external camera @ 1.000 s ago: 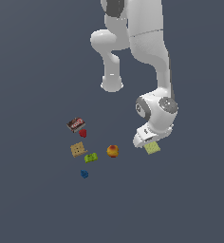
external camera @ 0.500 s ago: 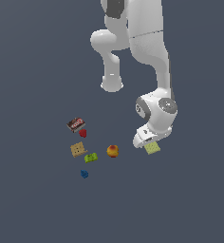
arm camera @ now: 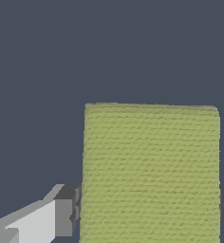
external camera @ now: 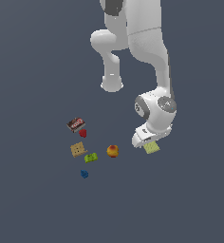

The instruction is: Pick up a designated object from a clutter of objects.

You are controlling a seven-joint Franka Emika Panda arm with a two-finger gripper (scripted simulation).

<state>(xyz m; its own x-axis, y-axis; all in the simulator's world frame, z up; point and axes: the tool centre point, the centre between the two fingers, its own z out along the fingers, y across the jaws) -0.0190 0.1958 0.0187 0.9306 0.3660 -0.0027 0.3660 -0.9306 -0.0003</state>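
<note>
Directly beneath gripper (arm camera: 144, 213): yellow-green pad (arm camera: 151, 173), lying flat on dark floor (external camera: 38, 204). Wrist view shows one finger (arm camera: 66, 216) tight against pad's side edge, opposite finger just peeking at far edge, so pad sits between jaws; clamped or merely straddling, can't tell. Pad's long axis runs fwd out of the jaws, grip across the short width. Exterior view: pad (external camera: 151, 146) pokes out at abt 5 o'clock from wrist, well apart from clutter: orange-red ball (external camera: 112, 151) at abt 9 o'clock, green block (external camera: 90, 157) further out.
</note>
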